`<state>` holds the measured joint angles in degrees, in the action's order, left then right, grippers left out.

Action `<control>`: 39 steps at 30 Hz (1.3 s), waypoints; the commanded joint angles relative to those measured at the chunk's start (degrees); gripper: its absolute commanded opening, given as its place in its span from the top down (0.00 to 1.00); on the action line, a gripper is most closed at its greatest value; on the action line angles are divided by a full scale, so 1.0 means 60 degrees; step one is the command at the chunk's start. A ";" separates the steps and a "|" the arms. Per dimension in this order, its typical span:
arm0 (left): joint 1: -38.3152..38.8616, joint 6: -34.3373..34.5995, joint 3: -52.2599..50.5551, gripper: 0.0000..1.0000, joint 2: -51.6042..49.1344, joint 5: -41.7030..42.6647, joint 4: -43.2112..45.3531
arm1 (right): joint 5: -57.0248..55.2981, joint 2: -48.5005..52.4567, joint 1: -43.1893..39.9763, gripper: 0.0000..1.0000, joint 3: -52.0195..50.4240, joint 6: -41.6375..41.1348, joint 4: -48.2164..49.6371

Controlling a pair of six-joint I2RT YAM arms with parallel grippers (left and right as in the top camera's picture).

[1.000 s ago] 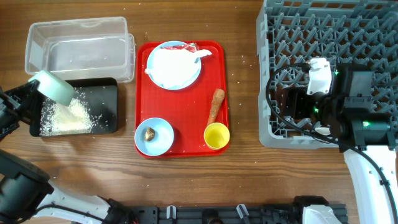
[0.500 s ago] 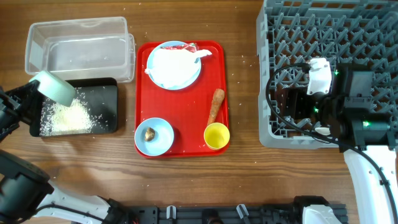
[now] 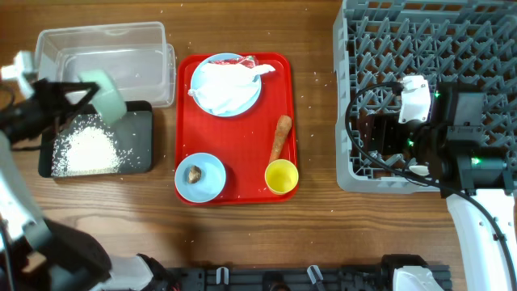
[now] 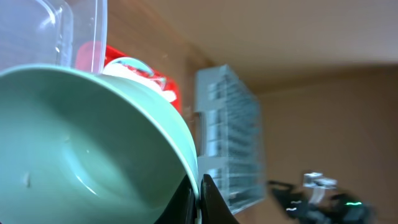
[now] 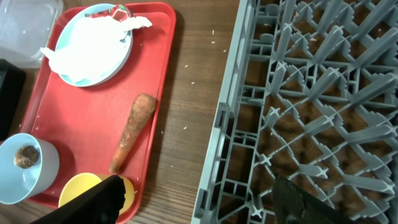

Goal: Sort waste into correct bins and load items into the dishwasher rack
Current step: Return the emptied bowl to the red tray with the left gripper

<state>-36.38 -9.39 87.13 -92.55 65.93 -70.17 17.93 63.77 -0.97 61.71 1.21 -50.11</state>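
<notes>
L: left jaws clamp empty mint bowl [image 3: 103,90] above black tray [image 3: 139,129] | R: right jaws open, empty, over dishwasher rack [image 3: 452,48] | DONE: rice [image 3: 87,150] binned | LEFT: tissue [image 3: 230,79], carrot [image 3: 280,136], lump [image 3: 194,172]; nothing racked yet.

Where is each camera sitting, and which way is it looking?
Overhead: above the table, looking straight down at the red tray and dishwasher rack; left arm and right arm show.
Left wrist: on the left arm, looking sideways past the mint bowl in the left gripper; two dark fingers show.
Right wrist: over the rack's edge, looking down; the open right gripper shows its two fingers.
Shared: overhead and right wrist both show the carrot piece and yellow cup.
</notes>
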 commanded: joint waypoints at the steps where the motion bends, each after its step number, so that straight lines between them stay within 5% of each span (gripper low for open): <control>1: 0.1752 0.2102 0.0226 0.96 0.1031 -0.3424 0.0674 | -0.0058 0.0073 -0.0029 0.22 0.0233 0.0022 0.0011; 9: 0.7876 0.3912 0.0211 0.96 0.0401 -0.9296 0.1712 | -0.0062 0.0106 -0.0029 0.22 0.0229 0.0029 -0.0018; 16: 1.1067 0.4433 0.0211 0.96 -0.2164 -1.1446 0.2153 | -0.0062 0.0109 -0.0029 0.22 0.0229 0.0033 -0.0015; 25: 1.2225 0.4645 0.0204 0.95 -0.3636 -1.1515 0.2237 | -0.0062 0.0109 -0.0029 0.22 0.0229 0.0033 -0.0015; 26: 1.2244 0.4645 0.0204 0.91 -0.3636 -1.1544 0.2237 | -0.0062 0.0109 -0.0029 0.22 0.0229 0.0036 -0.0015; 28: 1.2203 0.4641 0.0208 0.63 -0.3632 -1.1584 0.2200 | -0.0062 0.0109 -0.0029 0.22 0.0229 0.0036 -0.0015; 30: 1.2029 0.4648 0.0368 0.51 -0.3559 -1.1577 0.1909 | -0.0062 0.0109 -0.0029 0.22 0.0229 0.0036 -0.0015; 39: 1.1333 0.5227 0.1486 0.45 -0.2626 -1.0695 -0.0954 | -0.0062 0.0109 -0.0029 0.22 0.0229 0.0044 -0.0018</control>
<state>31.81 20.43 94.96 -111.35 -1.61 -72.20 17.93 63.81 -0.97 61.71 1.21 -50.19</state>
